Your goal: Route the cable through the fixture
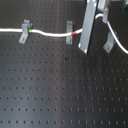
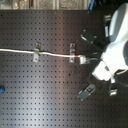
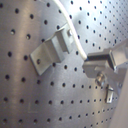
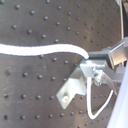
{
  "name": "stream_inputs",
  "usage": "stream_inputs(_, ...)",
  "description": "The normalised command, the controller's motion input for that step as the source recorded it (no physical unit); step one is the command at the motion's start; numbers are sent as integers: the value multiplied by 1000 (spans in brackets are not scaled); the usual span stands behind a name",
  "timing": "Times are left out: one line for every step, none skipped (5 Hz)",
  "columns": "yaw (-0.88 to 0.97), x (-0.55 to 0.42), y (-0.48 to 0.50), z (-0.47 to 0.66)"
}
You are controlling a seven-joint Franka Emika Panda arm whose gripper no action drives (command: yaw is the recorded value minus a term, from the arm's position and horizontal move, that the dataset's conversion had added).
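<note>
1. I am working on a black perforated board (image 1: 60, 90) that carries three small metal clips in a row near its far edge in the first exterior view.
2. The cable (image 1: 50, 34) is running in from the first exterior view's left edge, through the first clip (image 1: 24, 32), where its green band (image 1: 32, 31) sits, and over the second clip (image 1: 69, 32), not seated in it, where the red band (image 1: 75, 33) shows.
3. My gripper (image 3: 102, 65) is pinching the cable just past the second clip; the fingers look nearly closed on the cord in both wrist views.
4. Beyond my grip the cable is looping loosely past the third clip (image 1: 108, 41); I cannot tell whether it is seated there.
5. Step in hand, as I judge it: one clip threaded, two pending.
6. Next move, I judge: carrying the held section over to the second clip, lining the cord with its slot and pressing it in, while keeping slack so the first clip holds.
</note>
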Motion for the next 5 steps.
stream_inputs(0, 16, -62, 50)
stream_inputs(0, 7, -286, 0)
stream_inputs(0, -80, -207, 267)
stream_inputs(0, -92, -131, 208)
stream_inputs(46, -107, 78, 2)
